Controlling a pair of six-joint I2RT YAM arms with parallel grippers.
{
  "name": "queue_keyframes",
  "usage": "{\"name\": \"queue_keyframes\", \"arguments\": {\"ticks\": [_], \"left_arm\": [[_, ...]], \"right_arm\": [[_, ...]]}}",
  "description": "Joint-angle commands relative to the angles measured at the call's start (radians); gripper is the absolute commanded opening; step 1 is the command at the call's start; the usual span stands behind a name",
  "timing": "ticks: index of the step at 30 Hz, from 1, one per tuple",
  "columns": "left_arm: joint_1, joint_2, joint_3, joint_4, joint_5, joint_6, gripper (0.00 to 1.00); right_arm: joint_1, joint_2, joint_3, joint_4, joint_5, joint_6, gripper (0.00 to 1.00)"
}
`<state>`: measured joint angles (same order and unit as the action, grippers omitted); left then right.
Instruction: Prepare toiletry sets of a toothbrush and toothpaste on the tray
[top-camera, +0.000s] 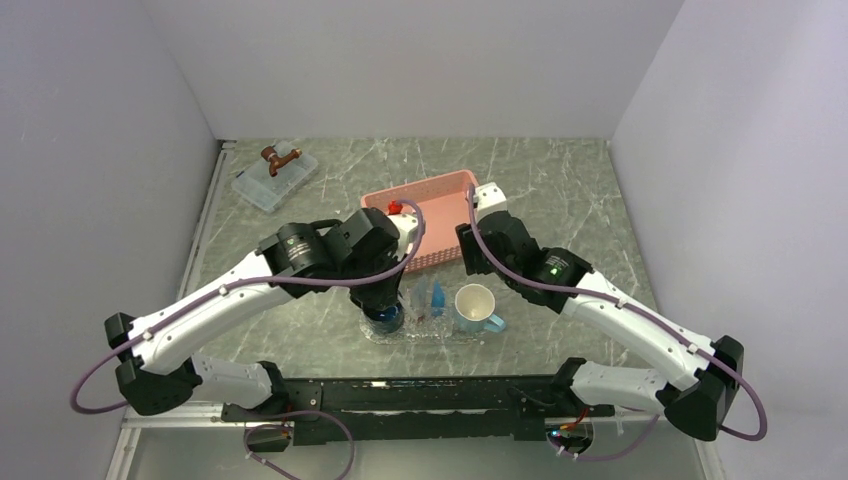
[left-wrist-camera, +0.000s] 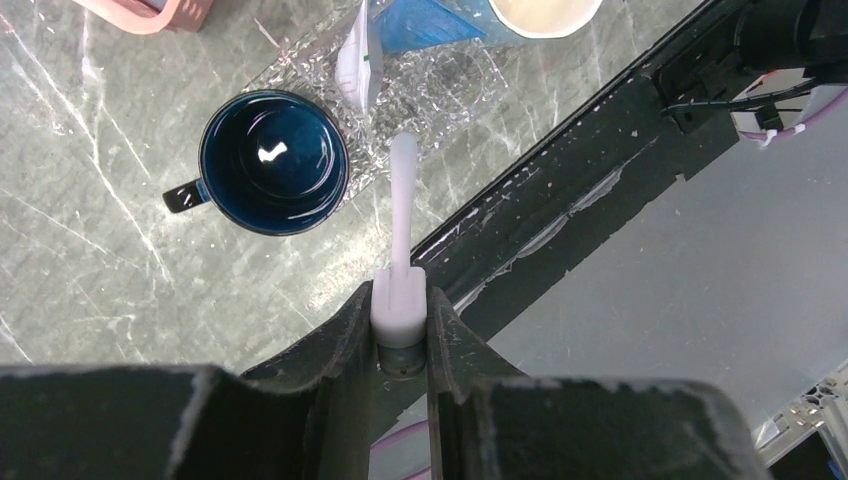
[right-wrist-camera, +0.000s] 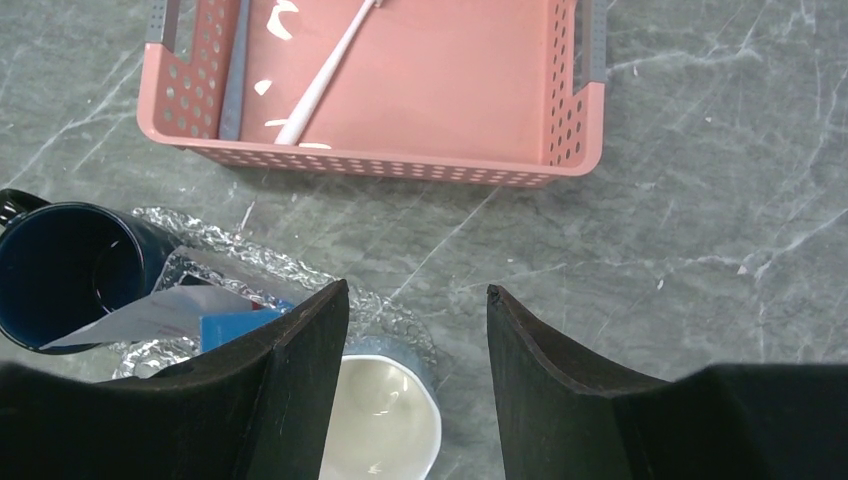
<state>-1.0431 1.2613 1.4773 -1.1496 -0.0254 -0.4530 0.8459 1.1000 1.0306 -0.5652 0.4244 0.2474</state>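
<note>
Your left claw (left-wrist-camera: 400, 322) is clamping the butt of a thin whitish toothbrush (left-wrist-camera: 403, 190), which is pointing down just beside the glossy dark blue mug (left-wrist-camera: 272, 160) at the end of the clear bumpy oval tray (left-wrist-camera: 450, 95). One blue and one white toothpaste tube (top-camera: 421, 294) are standing on that tray, so I am judging the pastes done and both brushes left to place. Your right claw (right-wrist-camera: 415, 345) is hanging apart and empty over the pale mug (right-wrist-camera: 385, 420). Beyond it, the second whitish toothbrush (right-wrist-camera: 318, 88) is lying in the pink perforated basket (right-wrist-camera: 370, 165). No label or writing is showing clearly enough to read.

The tray (left-wrist-camera: 455, 95) is clear and bumpy, the mug (left-wrist-camera: 272, 160) glossy, the basket (right-wrist-camera: 400, 165) smooth pink plastic.
</note>
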Motion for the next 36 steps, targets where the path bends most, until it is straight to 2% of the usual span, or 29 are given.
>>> {"name": "queue_keyframes", "arguments": {"ticks": [1,16,36], "left_arm": [[-0.008,0.035,0.057,0.008,-0.029,0.022,0.0],[-0.021,0.147,0.092,0.013,-0.041,0.03,0.0],[-0.062,0.18,0.023,0.047,-0.084,-0.023,0.0]], "right_arm": [[-0.012,-0.033,-0.018,0.049,-0.022,0.018,0.55],[-0.033,-0.068,-0.076,0.066,-0.05,0.017,0.55],[-0.035,-0.069,-0.092,0.073,-0.069,0.024,0.55]]}}
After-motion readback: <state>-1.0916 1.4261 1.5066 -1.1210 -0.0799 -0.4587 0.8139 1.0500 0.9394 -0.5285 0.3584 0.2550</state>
